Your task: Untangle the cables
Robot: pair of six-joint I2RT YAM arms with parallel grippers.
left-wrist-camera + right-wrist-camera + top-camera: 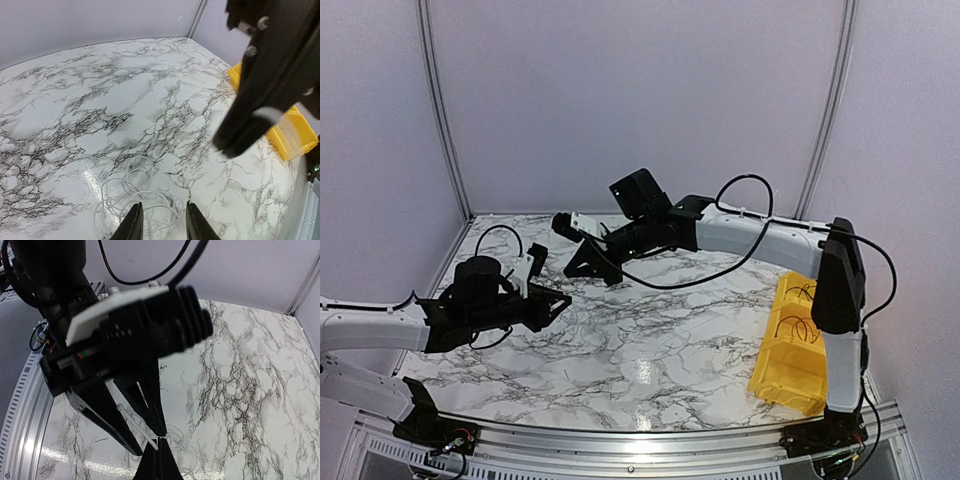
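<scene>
The white cable (134,194) lies in loose loops on the marble table (100,100), directly below the left gripper (164,207), whose jaws stand slightly apart. The right gripper (158,447) has its jaws pressed together, close beside the left gripper.

The table top (75,100) is a smooth, marble-patterned slab, polished enough to throw back a bright patch of light. On it, the whitish cable (127,192) looks thin and smooth-skinned. The yellow bin (785,385) is hard plastic with a light gloss. The left gripper (162,222) is black plastic, faintly shiny. The right arm's shell (760,235) is glossy white. The rail (620,440) along the near edge is ribbed bare metal. The walls (640,90) are matt.
</scene>
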